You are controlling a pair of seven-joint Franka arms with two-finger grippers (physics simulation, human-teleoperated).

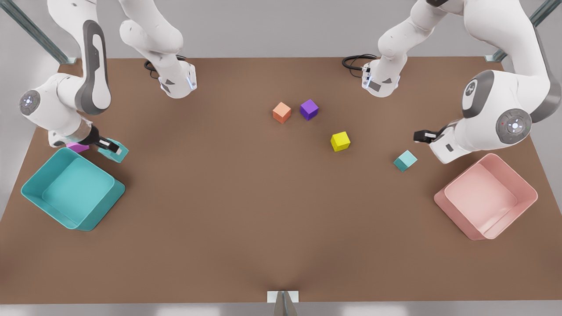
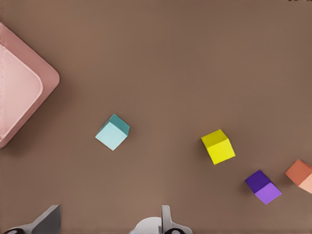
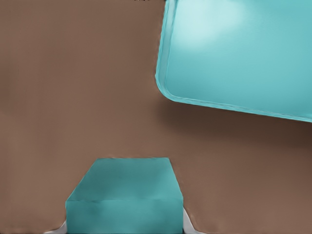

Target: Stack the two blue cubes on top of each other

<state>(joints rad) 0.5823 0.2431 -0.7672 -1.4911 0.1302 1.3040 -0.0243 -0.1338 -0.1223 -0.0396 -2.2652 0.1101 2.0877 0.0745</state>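
One blue cube (image 1: pixel 117 152) sits between the fingers of my right gripper (image 1: pixel 112 148) at the front view's left, beside the teal tray (image 1: pixel 99 215). In the right wrist view this cube (image 3: pixel 124 195) is large and close, clamped by the right gripper (image 3: pixel 124 229). I cannot tell if it is off the table. The other blue cube (image 1: pixel 405 160) rests on the table at the front view's right. My left gripper (image 1: pixel 422 136) hovers open just behind it. In the left wrist view that cube (image 2: pixel 112 132) lies ahead of the left gripper (image 2: pixel 107 224).
Yellow (image 1: pixel 340 141), purple (image 1: pixel 309 109) and orange (image 1: pixel 282 112) cubes lie mid-table. A magenta cube (image 1: pixel 77 147) peeks out behind the right arm. A pink tray (image 1: pixel 483 197) stands at the front view's right, near the left arm.
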